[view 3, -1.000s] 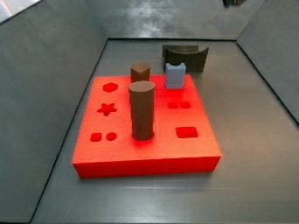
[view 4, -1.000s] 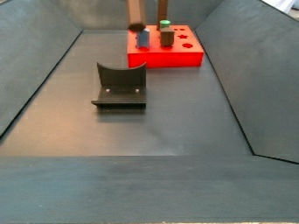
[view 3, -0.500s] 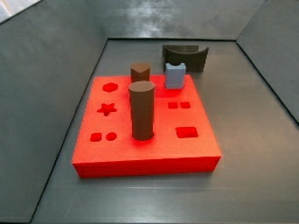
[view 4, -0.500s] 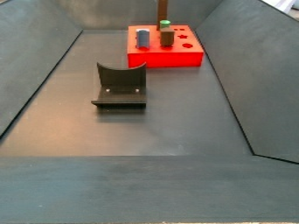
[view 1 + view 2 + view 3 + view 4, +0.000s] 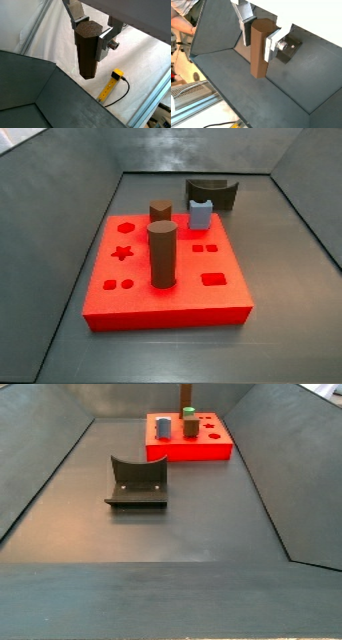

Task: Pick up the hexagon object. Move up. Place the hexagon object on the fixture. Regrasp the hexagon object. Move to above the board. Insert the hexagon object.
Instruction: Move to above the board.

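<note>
The gripper point(image 5: 92, 29) is up high, out of sight in both side views, and its two silver fingers point(image 5: 272, 44) are squeezed tight on the hexagon object point(image 5: 87, 50). The dark brown peg hangs at a slant from the fingers, held near its top, with most of its length free below. You can see it well in both wrist views.

Down in the bin, the fixture point(image 5: 136, 482) sits on the grey floor, well apart from the red board point(image 5: 167, 288). On the board stand a round brown peg point(image 5: 162, 254), a shorter brown peg point(image 5: 160, 210) and a little blue block point(image 5: 201, 214).

I think the lifting part is about done, and the trip to the red board comes next. To do it well, the arm should get the peg hanging straight (no tipping), move slowly over the board, and come down gently so the peg goes into the hexagon hole before the fingers let go.
</note>
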Motion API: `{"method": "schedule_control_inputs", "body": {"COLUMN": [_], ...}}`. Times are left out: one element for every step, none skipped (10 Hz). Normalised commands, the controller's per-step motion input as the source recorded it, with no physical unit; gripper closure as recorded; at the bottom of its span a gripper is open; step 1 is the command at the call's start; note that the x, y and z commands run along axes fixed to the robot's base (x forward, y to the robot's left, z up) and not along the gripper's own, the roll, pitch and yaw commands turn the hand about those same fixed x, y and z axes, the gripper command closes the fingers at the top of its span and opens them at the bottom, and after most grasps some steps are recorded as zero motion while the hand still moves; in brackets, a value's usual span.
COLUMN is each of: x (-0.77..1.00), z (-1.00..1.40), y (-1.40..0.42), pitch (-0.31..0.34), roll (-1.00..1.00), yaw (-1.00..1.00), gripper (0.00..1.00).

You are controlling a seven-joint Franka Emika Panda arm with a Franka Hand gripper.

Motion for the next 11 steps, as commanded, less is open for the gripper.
{"method": "schedule_control_inputs", "body": {"x": [-0.29,-0.31,-0.32,-0.34,-0.35,-0.38,-0.41,-0.43,-0.37,-0.25,-0.18], "z": [-0.10,-0.08,-0.09,-0.08,-0.08,-0.08,-0.08,-0.07,-0.05,-0.02,-0.01], "y": [-1.00,-1.00,-1.00,-1.00,-1.00,-1.00,-1.00,-0.90,-0.70,-0.32,-0.11], "pitch": [-0.022,-0.034,-0.038,-0.047,-0.051,-0.063,-0.075,-0.099,-0.112,-0.149,-0.162], "roll": [-1.00,-1.00,-1.00,-1.00,-1.00,-1.00,-1.00,-1.00,-1.00,-1.00,-0.90], "yaw": [-0.02,-0.01,-0.02,-0.02,-0.02,-0.03,-0.03,-0.03,-0.03,-0.03,-0.02], "gripper": [1.00,1.00,1.00,1.00,1.00,1.00,1.00,1.00,1.00,1.00,1.00]}}
